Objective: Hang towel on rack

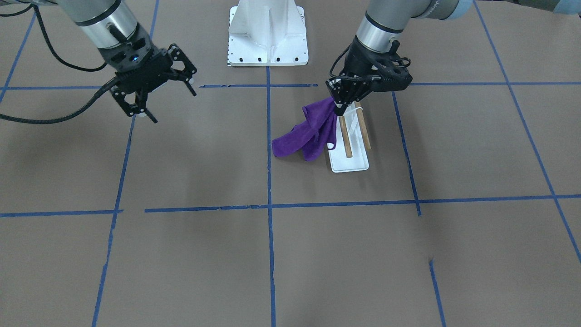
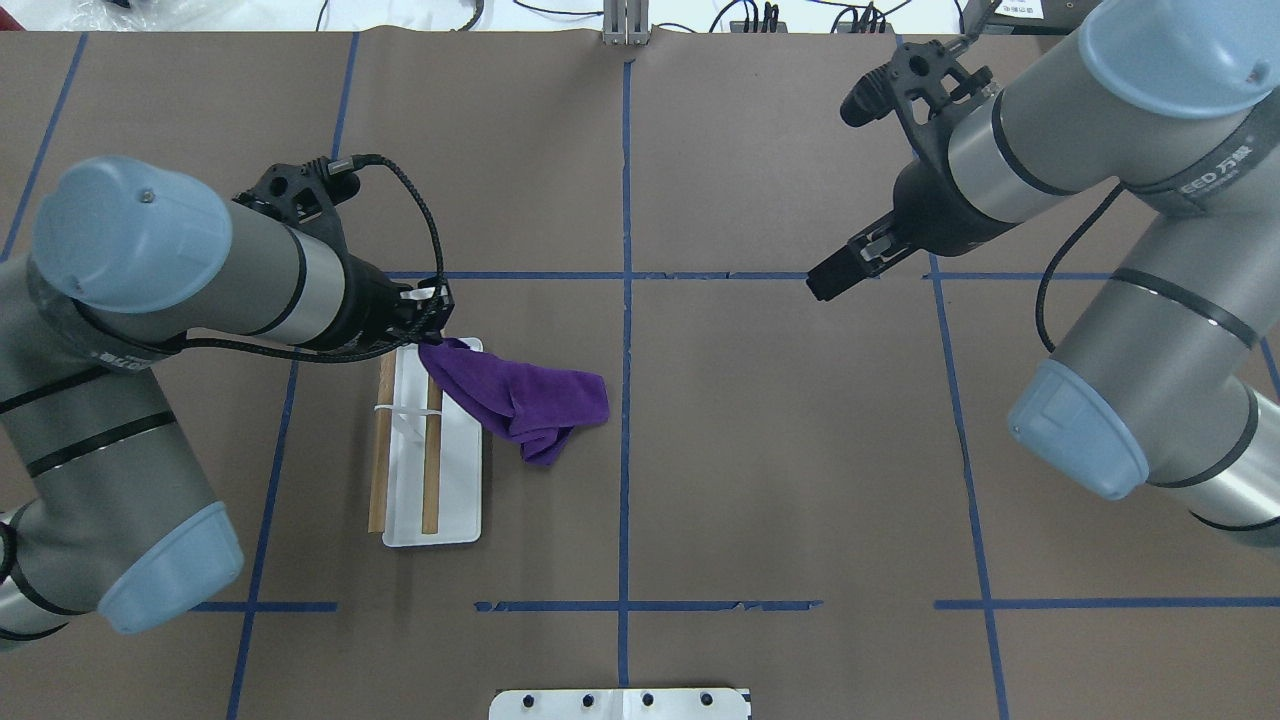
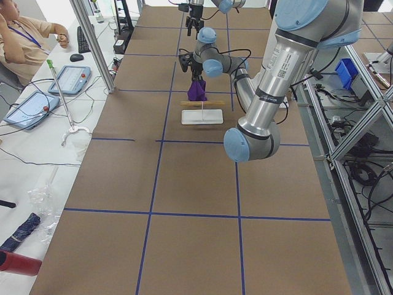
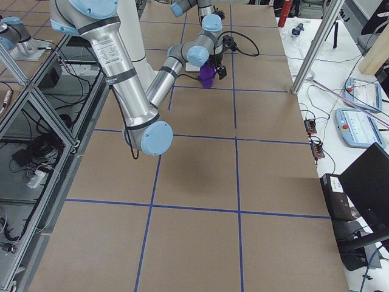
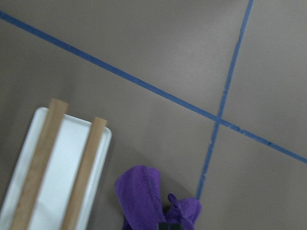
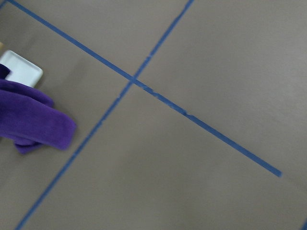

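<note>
Tabletop [image 1: 181,254] of brown paper with blue tape lines carries the rack [image 1: 349,164], which stands well apart from the right gripper [image 1: 174,106]; that gripper's fingers are spread with nothing between them. Purple towel [image 1: 308,131] lies bunched just beside the rack's base, on the side toward the right gripper. One corner is lifted over the rack's end, where the left gripper [image 1: 339,106] is pinched onto it. This gripper hides that end of the rack, and its fingertips are hard to make out against the cloth. The left wrist view cuts off the wooden rods [image 5: 84,172].
</note>
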